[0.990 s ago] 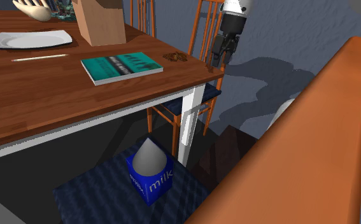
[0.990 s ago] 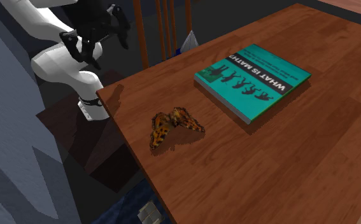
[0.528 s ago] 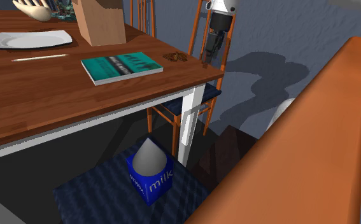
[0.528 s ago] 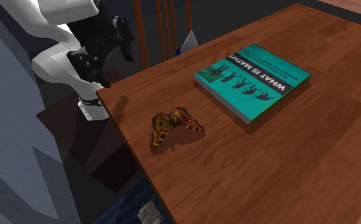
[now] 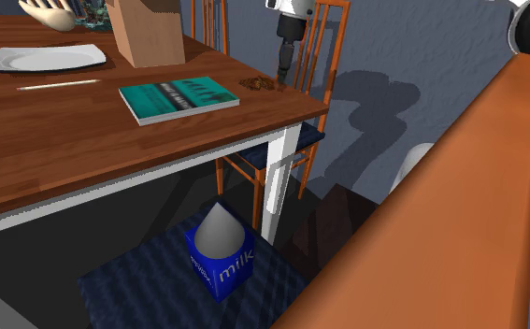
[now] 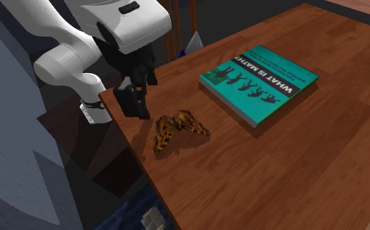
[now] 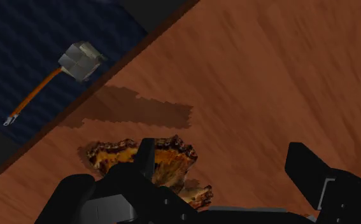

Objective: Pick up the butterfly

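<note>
From the shoulder view, the brown-and-orange butterfly (image 5: pixel 258 84) lies flat on the wooden tabletop (image 5: pixel 85 140) near its corner, at about three o'clock of the teal book (image 5: pixel 179 98). The end effector (image 5: pixel 284 73) hangs just beside the butterfly, at about two o'clock of it, pointing down.

In the second exterior view, the butterfly (image 6: pixel 177 129) sits close to the tabletop (image 6: pixel 294 170) edge. The end effector (image 6: pixel 139 91) is above the wood, with the insect between four and five o'clock of it. They are near but apart.

Looking along the hand in the wrist view, the fingers (image 7: pixel 306 167) stand wide apart with nothing clasped. The butterfly (image 7: pixel 118 154) lies under one finger, not midway between the two. A hammer (image 7: pixel 77 62) lies on the dark blue chair seat beyond the tabletop (image 7: pixel 268 76) edge.

I judge this to be the lining-up step before the grasp, with nothing yet picked up. The next move calls for a small sideways shift to centre the butterfly between the fingers. After that comes a descent almost to the wood, since the butterfly is thin and flat, and then closing.
</note>
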### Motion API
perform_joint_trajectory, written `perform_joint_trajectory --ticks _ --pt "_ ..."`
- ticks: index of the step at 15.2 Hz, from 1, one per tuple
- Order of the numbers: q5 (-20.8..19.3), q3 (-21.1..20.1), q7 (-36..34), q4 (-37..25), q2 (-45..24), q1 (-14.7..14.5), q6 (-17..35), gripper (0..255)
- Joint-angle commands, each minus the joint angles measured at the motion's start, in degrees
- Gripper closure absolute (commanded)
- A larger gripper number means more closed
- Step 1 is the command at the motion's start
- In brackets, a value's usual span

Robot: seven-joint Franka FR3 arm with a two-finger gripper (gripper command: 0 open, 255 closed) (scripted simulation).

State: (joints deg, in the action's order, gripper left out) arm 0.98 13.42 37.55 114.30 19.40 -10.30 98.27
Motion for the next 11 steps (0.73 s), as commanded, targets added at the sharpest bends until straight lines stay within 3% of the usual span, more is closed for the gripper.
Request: perform_joint_trajectory --ticks 1,5,11 --pt "0.44 0.89 5.99 -3.81 -4.12 -1.26 0.94 0" --pt "1.83 1.68 15.37 -10.90 -11.14 -2.88 1.75 0" --pt "1.77 1.63 15.62 -5.80 -10.70 -2.80 6.41 0"
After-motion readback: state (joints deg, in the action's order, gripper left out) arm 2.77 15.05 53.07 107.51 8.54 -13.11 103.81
